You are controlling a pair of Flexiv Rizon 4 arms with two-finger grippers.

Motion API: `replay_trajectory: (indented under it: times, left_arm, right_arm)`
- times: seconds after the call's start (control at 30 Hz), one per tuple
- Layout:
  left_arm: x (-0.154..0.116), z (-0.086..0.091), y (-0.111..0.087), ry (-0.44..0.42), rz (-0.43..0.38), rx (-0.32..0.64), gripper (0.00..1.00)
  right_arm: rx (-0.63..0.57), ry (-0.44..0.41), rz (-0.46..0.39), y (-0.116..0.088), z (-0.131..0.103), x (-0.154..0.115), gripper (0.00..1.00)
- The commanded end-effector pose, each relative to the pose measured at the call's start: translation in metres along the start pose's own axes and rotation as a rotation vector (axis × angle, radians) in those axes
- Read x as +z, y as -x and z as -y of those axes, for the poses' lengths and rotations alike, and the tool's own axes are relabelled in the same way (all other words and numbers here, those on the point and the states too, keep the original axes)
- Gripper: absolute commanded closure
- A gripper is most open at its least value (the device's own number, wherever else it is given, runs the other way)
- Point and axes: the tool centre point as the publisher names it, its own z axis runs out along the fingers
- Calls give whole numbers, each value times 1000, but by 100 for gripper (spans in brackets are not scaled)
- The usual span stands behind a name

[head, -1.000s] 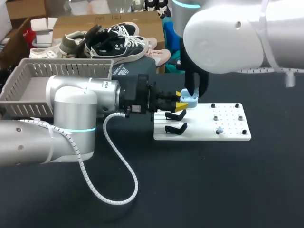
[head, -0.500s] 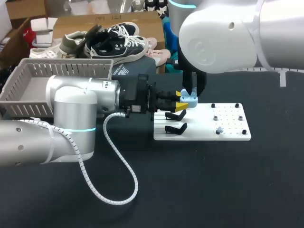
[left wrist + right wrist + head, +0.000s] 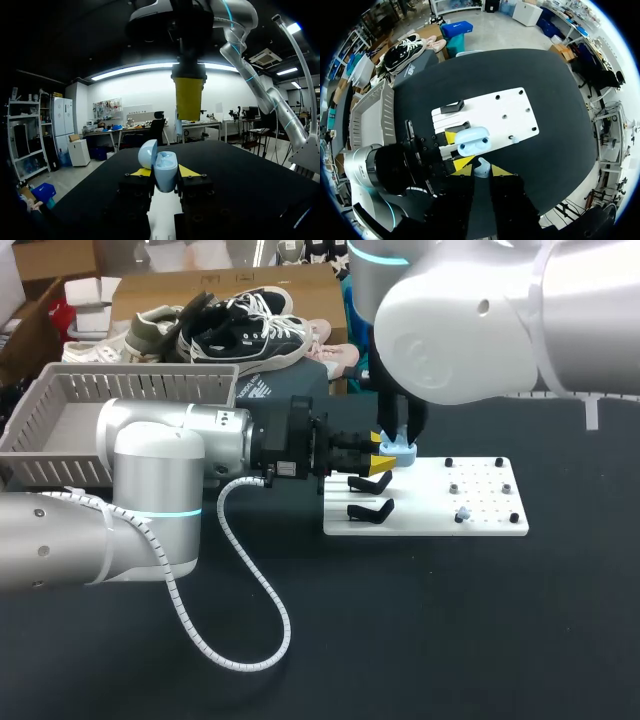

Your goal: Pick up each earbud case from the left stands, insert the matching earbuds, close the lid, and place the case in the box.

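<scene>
Grasping the open-lidded light-blue plastic earbud case (image 3: pixel 399 449) from both sides, the left arm's (image 3: pixel 160 460) jaws hold it at frame centre, over the white pegged plate (image 3: pixel 480 525) with two black stands (image 3: pixel 368 510). Directly above, the right arm's (image 3: pixel 470 320) jaws are clenched on a small light-blue earbud (image 3: pixel 482 168). Farther back, upper left, a grey slatted plastic box (image 3: pixel 60 455) sits on the black worktop (image 3: pixel 450 640).

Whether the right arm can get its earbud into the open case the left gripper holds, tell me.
Probably yes. The right gripper, with the earbud, hangs just above the case; the lid is open, and the left gripper clamps only its sides, leaving its top uncovered.
</scene>
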Motion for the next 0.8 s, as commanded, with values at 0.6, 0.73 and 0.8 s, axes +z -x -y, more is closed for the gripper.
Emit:
replay_trajectory:
  times: [0.6,0.73,0.8]
  left_arm:
    - [0,2,0,6,0,1,100]
    - [0,2,0,6,0,1,100]
    - [0,2,0,6,0,1,100]
  right_arm:
    - [-22,1,-16,11,3,20,100]
    - [-19,0,-17,12,4,21,100]
    - [-21,1,-16,12,4,21,100]
